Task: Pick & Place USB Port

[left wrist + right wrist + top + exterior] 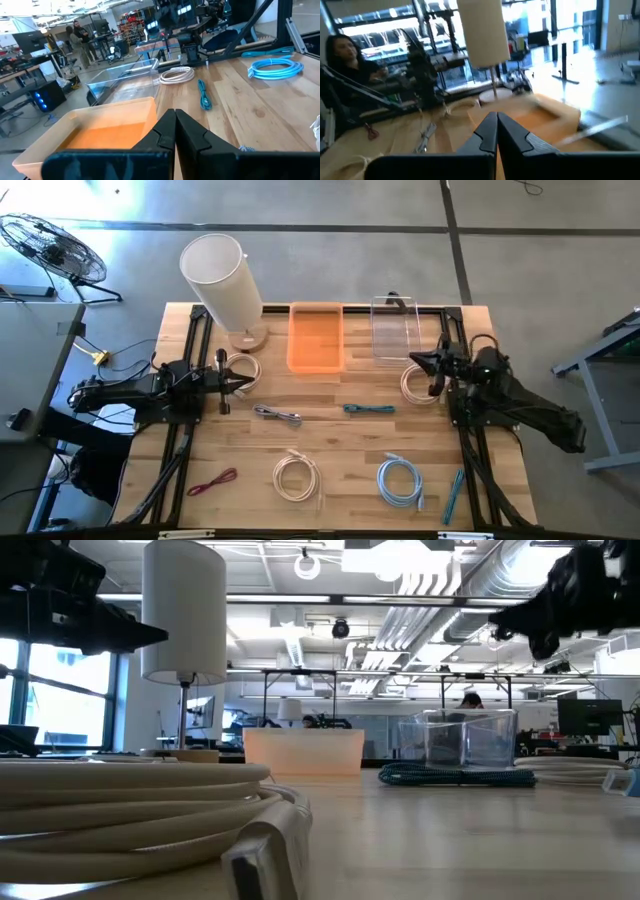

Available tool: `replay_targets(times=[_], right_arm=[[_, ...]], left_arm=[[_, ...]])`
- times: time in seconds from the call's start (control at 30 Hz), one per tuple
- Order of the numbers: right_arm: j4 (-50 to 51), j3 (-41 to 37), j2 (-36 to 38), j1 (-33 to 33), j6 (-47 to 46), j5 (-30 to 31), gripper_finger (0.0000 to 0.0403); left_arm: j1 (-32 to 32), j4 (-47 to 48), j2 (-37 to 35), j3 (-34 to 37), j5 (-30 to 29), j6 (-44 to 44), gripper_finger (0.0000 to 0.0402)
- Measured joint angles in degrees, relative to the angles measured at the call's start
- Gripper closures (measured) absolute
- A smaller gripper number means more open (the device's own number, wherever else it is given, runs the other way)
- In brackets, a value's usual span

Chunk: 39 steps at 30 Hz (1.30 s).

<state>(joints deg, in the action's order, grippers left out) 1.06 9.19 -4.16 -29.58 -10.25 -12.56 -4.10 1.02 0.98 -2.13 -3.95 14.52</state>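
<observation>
Left hand (243, 384) closed, right hand (412, 363) closed, both raised

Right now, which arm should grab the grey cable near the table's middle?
Left, probably. The left pincer hangs shut just beside the grey cable; the right pincer sits farther off, over a cream coil.

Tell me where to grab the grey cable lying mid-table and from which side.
Grip the grey cable at its bundled middle, coming straight down from above. It lies flat in a thin strand running left-right, so set the fingers across it. The left gripper, shut, is nearest.
</observation>
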Motion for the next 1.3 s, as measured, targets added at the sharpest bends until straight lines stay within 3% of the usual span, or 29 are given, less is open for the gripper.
replay_targets(times=[0.3,0.63,0.77,0.93,1.17,1.3], right_arm=[[14.95,20.65,-7.44,-0.02,4.09,-0.54,0.0402],[44.10,49.12,-29.43,-0.02,7.36,-1.09,0.0402],[52.01,57.35,-38.13,0.08,8.82,-2.05,0.0382],[56.65,62.70,-46.33,3.11,8.80,-2.82,0.0324],[58.16,63.08,-54.06,10.60,9.50,-2.79,0.0228],[59.00,63.03,-58.73,15.84,14.08,-2.30,0.0199]], left_arm=[[0.00,-0.13,-0.01,0.00,-0.19,-0.02,0.0401],[0.00,0.48,0.01,-0.09,-0.43,0.07,0.0401],[0.00,0.59,0.01,-0.11,-0.43,0.17,0.0401],[0.00,0.70,0.00,-0.11,-0.37,0.16,0.0401],[0.00,1.32,-0.01,-0.15,0.32,0.16,0.0401],[0.00,1.56,0.01,-0.17,0.67,0.16,0.0401]])
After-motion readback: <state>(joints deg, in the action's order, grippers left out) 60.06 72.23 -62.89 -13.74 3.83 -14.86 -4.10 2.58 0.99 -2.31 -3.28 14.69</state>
